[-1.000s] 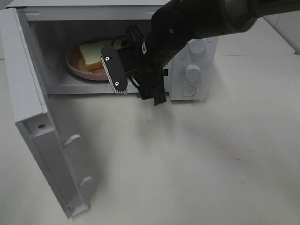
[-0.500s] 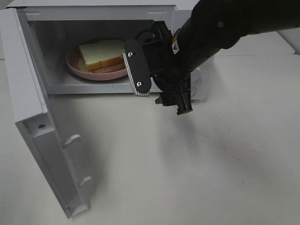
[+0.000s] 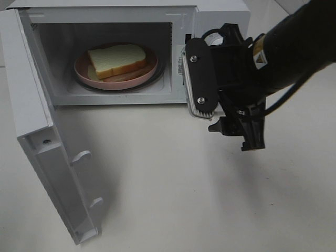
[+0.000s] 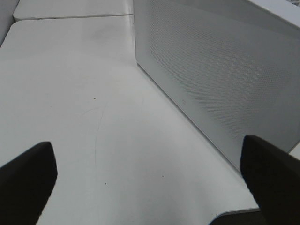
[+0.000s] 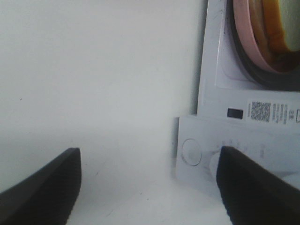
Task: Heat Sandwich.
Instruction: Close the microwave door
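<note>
The sandwich [image 3: 118, 59], pale bread with tan crust, lies on a round pink plate [image 3: 84, 76] inside the open microwave [image 3: 220, 18]. My right gripper [image 3: 227, 126] hangs outside the cavity, in front of the control panel, open and empty. Its wrist view shows both dark fingers spread wide around bare table [image 5: 93, 70], with the plate's rim [image 5: 243, 37] and the sandwich's edge [image 5: 276, 23] off to one side. My left gripper [image 4: 149, 180] is open with nothing between its fingers, beside the microwave's open door. It does not show in the exterior view.
The microwave door [image 3: 31, 121] is swung wide open to the left and reaches toward the table's front. A round knob [image 5: 191, 152] on the control panel sits close to my right gripper. White table [image 3: 173, 199] spreads in front of the microwave.
My right arm has drawn back out of the microwave mouth and moved right, to in front of the control panel. The sandwich and plate stay inside, now fully in view.
</note>
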You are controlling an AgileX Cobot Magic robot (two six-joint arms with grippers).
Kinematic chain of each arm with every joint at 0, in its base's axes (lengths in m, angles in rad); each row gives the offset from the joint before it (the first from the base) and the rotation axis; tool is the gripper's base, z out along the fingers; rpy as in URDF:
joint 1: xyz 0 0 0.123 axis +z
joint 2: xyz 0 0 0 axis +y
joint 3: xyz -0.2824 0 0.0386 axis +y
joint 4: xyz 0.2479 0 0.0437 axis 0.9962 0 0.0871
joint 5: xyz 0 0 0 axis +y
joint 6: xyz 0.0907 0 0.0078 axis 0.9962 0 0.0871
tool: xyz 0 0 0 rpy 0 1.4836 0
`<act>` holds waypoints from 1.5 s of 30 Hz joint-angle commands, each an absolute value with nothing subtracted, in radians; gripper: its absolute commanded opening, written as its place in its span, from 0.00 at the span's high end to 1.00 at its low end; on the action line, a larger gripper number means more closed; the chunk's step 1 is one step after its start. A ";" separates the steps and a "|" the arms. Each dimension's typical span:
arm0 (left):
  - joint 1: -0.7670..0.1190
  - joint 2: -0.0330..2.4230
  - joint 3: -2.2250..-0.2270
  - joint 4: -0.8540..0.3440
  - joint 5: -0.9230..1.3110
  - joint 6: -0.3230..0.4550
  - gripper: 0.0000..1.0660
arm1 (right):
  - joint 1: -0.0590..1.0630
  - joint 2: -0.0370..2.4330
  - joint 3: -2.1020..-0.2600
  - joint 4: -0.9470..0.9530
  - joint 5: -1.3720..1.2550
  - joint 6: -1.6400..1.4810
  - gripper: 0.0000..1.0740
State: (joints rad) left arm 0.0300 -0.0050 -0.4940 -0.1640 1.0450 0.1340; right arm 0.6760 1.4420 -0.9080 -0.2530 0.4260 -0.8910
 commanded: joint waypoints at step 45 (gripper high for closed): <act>0.033 -0.025 -0.492 -0.164 1.038 0.129 0.06 | 0.624 0.521 -0.812 -0.237 1.282 0.115 0.29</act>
State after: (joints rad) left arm 0.0300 -0.0050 -0.4940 -0.1640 1.0450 0.1340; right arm 0.6490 0.5430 -0.8210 -0.2320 1.2170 0.0900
